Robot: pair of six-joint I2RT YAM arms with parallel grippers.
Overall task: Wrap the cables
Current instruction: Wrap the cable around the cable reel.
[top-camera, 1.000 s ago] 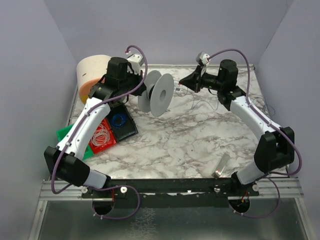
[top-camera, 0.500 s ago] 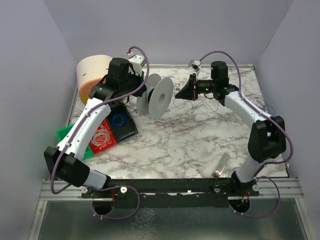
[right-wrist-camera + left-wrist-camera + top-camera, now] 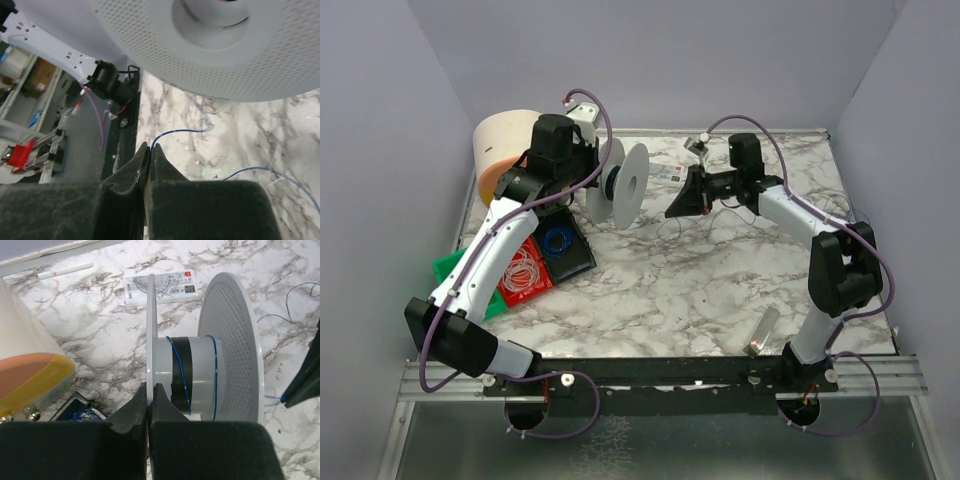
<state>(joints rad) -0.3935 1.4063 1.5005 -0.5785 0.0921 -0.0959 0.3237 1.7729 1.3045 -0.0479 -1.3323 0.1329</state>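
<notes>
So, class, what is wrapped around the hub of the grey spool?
A couple of turns of thin blue wire and a black band. The lower part of the hub is hidden behind the left tool, which clamps the flange.

Cable [image 3: 214, 365]: v. thin blue wire, wound a few turns round hub of spool [image 3: 230, 340]. Remainder is laid loose & wavy on table [image 3: 100, 330] toward 3 o'clock. One stretch is pinched in right gripper [image 3: 149, 147].
</notes>
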